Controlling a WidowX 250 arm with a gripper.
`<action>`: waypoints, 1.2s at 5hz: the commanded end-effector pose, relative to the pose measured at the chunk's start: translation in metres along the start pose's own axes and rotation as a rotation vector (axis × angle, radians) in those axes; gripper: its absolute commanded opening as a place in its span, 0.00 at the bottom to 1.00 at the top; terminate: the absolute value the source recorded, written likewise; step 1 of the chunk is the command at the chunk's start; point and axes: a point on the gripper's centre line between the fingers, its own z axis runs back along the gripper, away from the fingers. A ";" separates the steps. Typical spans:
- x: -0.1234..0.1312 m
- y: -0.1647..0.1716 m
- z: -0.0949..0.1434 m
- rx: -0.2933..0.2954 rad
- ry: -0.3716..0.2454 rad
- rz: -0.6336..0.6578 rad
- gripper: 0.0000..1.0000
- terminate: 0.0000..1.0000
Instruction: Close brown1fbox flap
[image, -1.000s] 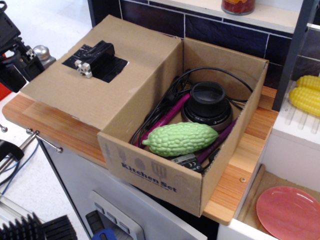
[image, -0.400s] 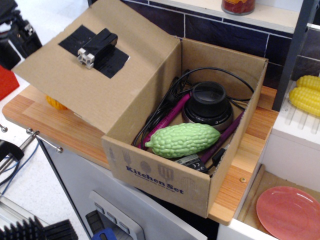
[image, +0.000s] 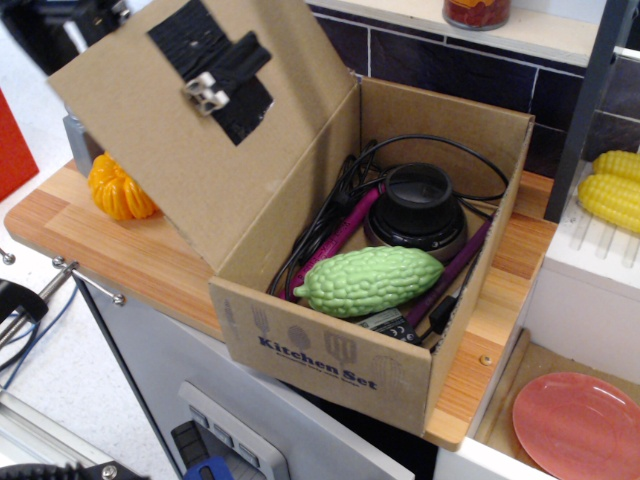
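The brown1fbox (image: 322, 358), with dark blue "Kitchen Set" lettering on its front, sits open on the wooden counter (image: 130, 262). Its flap (image: 190, 165) stands tilted up on the left side, leaning away from the opening, with the face bearing the black tape and small metal block (image: 206, 92) turned to the camera. Dark parts of my gripper (image: 62, 18) show behind the flap's top left edge. Its fingers are hidden by the flap. Inside the box lie a green bumpy gourd (image: 370, 280), a black round device (image: 415, 205), a magenta tool and cables.
An orange toy pumpkin (image: 118, 188) sits on the counter left of the box, under the flap. A red object (image: 12, 150) is at the far left. Yellow corn (image: 610, 195) and a pink plate (image: 580, 425) are on the right.
The flap has swung up from lying nearly flat on the left to a steep tilt. The gripper moved up behind it. The orange pumpkin has come into view, and the box shifted slightly right.
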 end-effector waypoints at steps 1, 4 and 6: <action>0.019 -0.060 0.027 0.192 -0.086 -0.082 1.00 0.00; 0.036 -0.187 -0.012 0.308 -0.109 0.112 1.00 0.00; 0.041 -0.207 -0.052 0.301 -0.114 0.329 1.00 0.00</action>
